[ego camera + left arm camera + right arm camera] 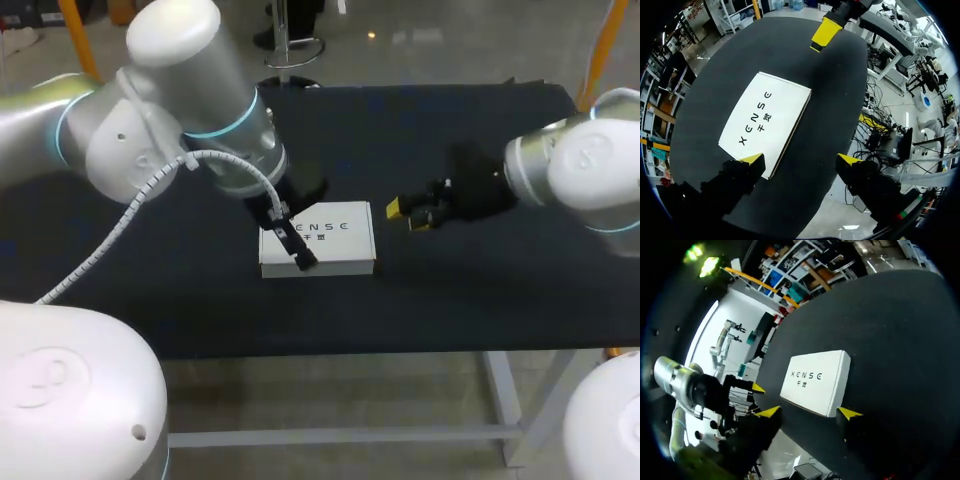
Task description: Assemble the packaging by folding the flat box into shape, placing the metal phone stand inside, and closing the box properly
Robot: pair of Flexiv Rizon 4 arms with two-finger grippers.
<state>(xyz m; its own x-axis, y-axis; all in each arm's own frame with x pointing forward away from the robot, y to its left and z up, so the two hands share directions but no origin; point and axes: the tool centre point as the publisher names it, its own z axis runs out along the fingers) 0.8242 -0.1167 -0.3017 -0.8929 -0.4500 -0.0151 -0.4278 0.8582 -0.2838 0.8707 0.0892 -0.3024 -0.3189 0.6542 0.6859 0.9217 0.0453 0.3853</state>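
The white box (318,238) lies flat and closed on the black table, printed face up; the phone stand is not in sight. My left gripper (293,240) hangs over the box's left part. In the left wrist view it (800,160) is open wide, one fingertip (752,159) over a corner of the box (767,122), the other off to its side, nothing held. My right gripper (408,212) hovers just right of the box. In the right wrist view it (809,413) stands open, with the box (816,380) just ahead of its fingertips and apart from them.
The black table top (480,290) stretches bare around the box, with its front edge close below. My right gripper's yellow tip (824,32) shows beyond the box in the left wrist view; the left gripper (742,390) shows beside the box in the right wrist view.
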